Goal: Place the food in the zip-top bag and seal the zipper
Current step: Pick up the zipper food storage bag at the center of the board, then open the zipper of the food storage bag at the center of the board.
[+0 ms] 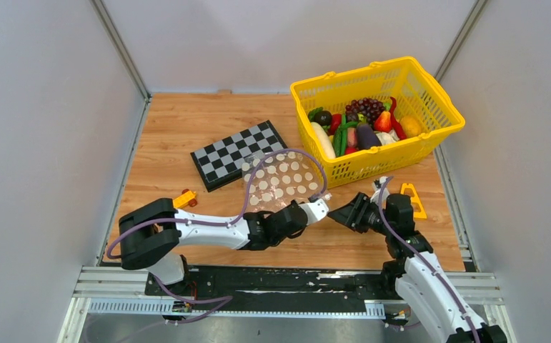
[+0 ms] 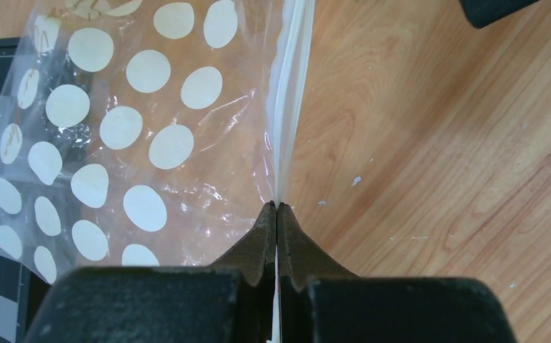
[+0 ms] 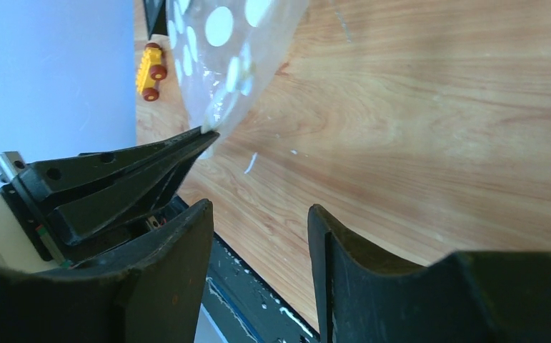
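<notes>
The zip-top bag [image 1: 281, 180], clear with white dots, is held up off the wooden table at its near right corner, partly over the checkerboard. My left gripper [image 1: 322, 202] is shut on the zipper [image 2: 290, 93] at the bag's near right corner; in the left wrist view the jaws [image 2: 277, 207] pinch the white strip between them. The right wrist view shows that same corner of the bag [image 3: 222, 43] caught in the left fingertips [image 3: 199, 134]. My right gripper [image 1: 344, 214] stands open just right of that corner, nothing between its fingers [image 3: 258, 209]. The food [image 1: 361, 128] sits in the yellow basket, with grapes [image 1: 367, 107] and a white vegetable [image 1: 322, 139].
The yellow basket [image 1: 376, 71] stands at the back right. A black-and-white checkerboard [image 1: 233, 153] lies left of the bag. A small yellow toy [image 1: 184, 199] sits by the left arm, and a yellow piece [image 1: 413, 199] lies beside the right arm.
</notes>
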`<control>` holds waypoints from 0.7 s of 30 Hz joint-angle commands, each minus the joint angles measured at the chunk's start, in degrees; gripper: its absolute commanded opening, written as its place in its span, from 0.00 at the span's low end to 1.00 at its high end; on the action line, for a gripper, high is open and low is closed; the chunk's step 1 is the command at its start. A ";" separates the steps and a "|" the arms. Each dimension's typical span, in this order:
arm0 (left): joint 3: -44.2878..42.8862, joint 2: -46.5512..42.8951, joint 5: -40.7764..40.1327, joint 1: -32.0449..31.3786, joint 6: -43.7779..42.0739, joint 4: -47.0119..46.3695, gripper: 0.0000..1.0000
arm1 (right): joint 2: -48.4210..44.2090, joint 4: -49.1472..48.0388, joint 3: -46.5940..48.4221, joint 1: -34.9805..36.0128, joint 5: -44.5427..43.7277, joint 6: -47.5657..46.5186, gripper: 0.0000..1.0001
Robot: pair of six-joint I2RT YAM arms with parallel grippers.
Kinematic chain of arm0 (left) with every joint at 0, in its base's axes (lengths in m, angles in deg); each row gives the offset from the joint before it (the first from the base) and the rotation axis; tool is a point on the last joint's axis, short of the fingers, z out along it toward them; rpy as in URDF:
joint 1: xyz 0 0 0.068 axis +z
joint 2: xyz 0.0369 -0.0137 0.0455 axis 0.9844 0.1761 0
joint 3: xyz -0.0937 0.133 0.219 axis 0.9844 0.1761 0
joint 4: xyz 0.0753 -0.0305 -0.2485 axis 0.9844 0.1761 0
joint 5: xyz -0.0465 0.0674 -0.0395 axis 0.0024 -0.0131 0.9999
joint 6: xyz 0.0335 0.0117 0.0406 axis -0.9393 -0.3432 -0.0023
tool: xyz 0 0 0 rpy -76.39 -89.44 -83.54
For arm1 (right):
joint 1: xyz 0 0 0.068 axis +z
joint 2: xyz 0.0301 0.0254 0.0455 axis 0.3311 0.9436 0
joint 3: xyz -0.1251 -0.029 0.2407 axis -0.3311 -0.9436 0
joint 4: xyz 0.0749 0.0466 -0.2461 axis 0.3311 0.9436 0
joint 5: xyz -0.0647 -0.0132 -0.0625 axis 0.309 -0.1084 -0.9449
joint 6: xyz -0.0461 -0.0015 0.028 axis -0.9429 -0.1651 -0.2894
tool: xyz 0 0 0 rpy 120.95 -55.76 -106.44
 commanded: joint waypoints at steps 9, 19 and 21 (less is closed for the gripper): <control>-1.53 -6.46 4.91 -0.36 14.57 3.09 0.00 | 1.95 -8.23 2.93 14.13 -15.14 6.22 0.51; -0.61 -7.17 6.77 -0.34 19.83 2.08 0.00 | 7.91 -17.39 4.40 19.28 -20.57 8.11 0.46; -0.61 -7.24 6.90 -0.32 20.61 1.95 0.00 | 8.53 -17.66 4.72 20.44 -21.35 8.15 0.47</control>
